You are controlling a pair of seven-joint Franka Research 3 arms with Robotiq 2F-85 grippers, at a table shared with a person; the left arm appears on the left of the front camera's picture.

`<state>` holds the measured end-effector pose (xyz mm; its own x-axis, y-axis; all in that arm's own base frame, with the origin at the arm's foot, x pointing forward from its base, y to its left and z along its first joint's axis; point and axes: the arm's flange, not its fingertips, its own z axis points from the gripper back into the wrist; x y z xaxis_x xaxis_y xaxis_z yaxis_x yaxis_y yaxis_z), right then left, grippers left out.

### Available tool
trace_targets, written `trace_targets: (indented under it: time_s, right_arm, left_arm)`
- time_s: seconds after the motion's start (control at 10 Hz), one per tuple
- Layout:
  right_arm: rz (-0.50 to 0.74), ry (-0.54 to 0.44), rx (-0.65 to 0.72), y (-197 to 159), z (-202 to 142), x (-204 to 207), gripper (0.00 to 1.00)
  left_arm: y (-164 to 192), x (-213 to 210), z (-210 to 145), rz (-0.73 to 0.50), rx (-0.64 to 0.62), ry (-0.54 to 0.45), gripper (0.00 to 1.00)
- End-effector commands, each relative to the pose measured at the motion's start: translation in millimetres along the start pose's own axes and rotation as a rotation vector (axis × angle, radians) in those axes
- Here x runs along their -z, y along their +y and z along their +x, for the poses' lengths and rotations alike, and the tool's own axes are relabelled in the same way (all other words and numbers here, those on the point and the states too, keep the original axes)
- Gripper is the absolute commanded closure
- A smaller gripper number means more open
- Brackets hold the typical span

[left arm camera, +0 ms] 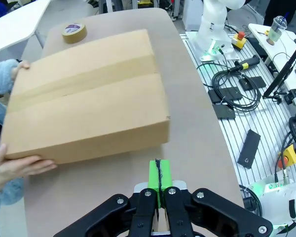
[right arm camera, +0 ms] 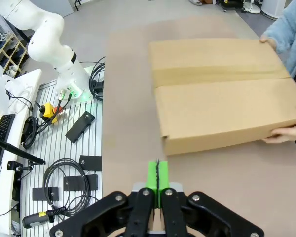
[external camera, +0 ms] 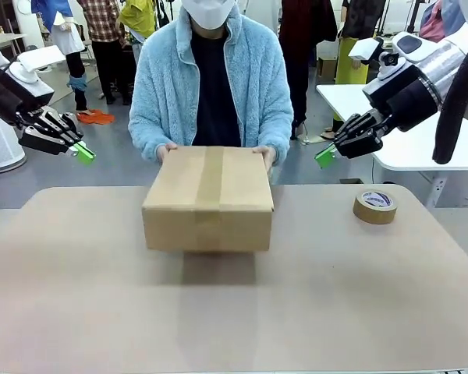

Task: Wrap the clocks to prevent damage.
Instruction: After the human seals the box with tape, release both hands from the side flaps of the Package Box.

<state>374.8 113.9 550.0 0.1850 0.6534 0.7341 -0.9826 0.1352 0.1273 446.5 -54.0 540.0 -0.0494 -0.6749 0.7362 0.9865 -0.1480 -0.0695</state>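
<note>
Two tools, the left tool (external camera: 84, 153) at nine o'clock and the right tool (external camera: 325, 157) at two, hung pinched shut and empty above the tan table (external camera: 78, 296). The person's hands (external camera: 166, 148) held a taped cardboard box (external camera: 208, 199) at centre; the clocks presumably sat inside, unseen. Judging so, wrapping looked finished; next likely meant removing the box. A tape roll (external camera: 375, 206) lay at three o'clock. Beyond, bystanders stood.

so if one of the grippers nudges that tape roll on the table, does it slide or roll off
The tape roll lies flat on the table, hole up, so a nudge would probably slide it, not roll it. It looks light, so even a shut gripper could shift it. If tipped onto its edge, it could roll, and it sits fairly near the table's right edge.
</note>
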Motion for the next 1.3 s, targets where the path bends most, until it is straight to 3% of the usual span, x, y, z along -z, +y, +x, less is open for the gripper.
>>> trace_targets:
  time_s: [0.0,0.1,0.2,0.3,0.4,0.5,0.6,1.1,1.2]
  right_arm:
    - [0.011,0.008,0.006,3,-1,0,0.99]
    - [0.000,0.000,0.000,0,0,0,0.99]
    - [0.028,0.014,-0.011,20,-8,-3,0.39]
    - [-0.003,0.030,0.015,22,-11,-4,0.39]
    - [0.014,0.010,0.021,22,-14,-3,0.00]
    - [0.023,0.027,0.018,26,-17,-1,0.36]
    - [0.023,0.030,0.016,28,-17,0,0.00]
    - [0.028,0.004,-0.025,41,-18,-1,0.00]
    - [0.031,0.000,-0.031,43,-17,-1,0.00]
  left_arm:
    - [0,0,0,0.000,0.000,0.000,1.00]
    - [1,-10,5,0.033,0.041,-0.027,1.00]
    - [-10,-7,3,0.051,0.027,-0.053,0.40]
    - [-4,-9,4,0.051,0.020,-0.056,0.40]
    - [-1,-9,6,0.050,0.018,-0.056,0.00]
    - [-7,-6,5,0.056,0.010,-0.057,0.37]
    - [-6,-7,5,0.057,0.003,-0.059,0.00]
    - [-5,-5,4,0.033,-0.002,-0.049,0.00]
    - [-5,-4,5,0.032,-0.002,-0.049,0.11]
